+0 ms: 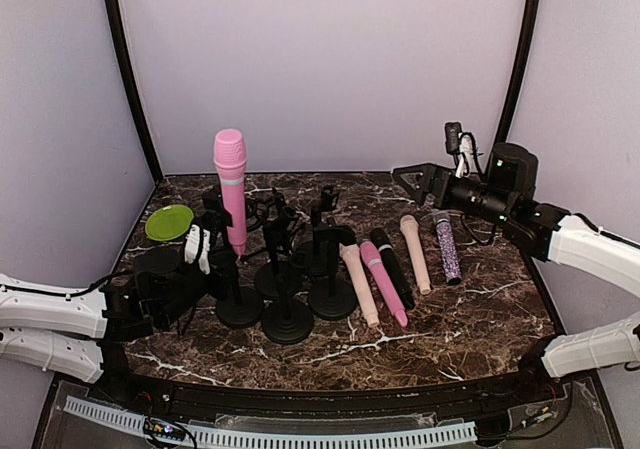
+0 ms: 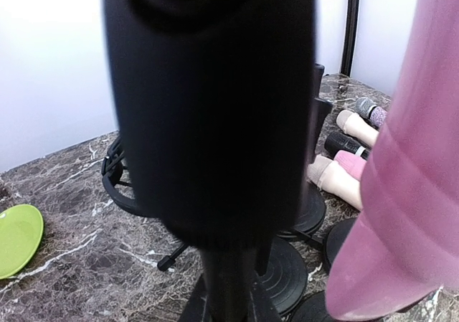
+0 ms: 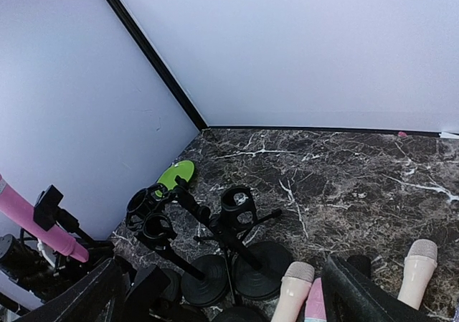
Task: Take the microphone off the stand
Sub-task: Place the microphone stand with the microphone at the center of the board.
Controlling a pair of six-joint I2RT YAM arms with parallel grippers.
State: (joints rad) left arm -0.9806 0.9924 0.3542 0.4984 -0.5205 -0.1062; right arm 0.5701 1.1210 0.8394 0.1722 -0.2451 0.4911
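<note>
A pink microphone (image 1: 231,183) stands upright in the clip of a black stand (image 1: 239,307) at the left of the table. In the left wrist view it fills the right edge (image 2: 401,193). My left gripper (image 1: 198,249) is low beside that stand's pole, its black fingers closed on it. A blurred black stand part (image 2: 215,107) fills the left wrist view and hides the fingers. My right gripper (image 1: 412,181) hangs open and empty above the back right of the table, far from the microphone, with its fingers spread in the right wrist view (image 3: 237,300).
Several empty black stands (image 1: 288,299) crowd around the pink microphone's stand. Several loose microphones lie in a row right of them: beige (image 1: 360,285), pink (image 1: 384,282), black (image 1: 392,267), beige (image 1: 415,254), glittery purple (image 1: 446,247). A green plate (image 1: 169,222) lies back left.
</note>
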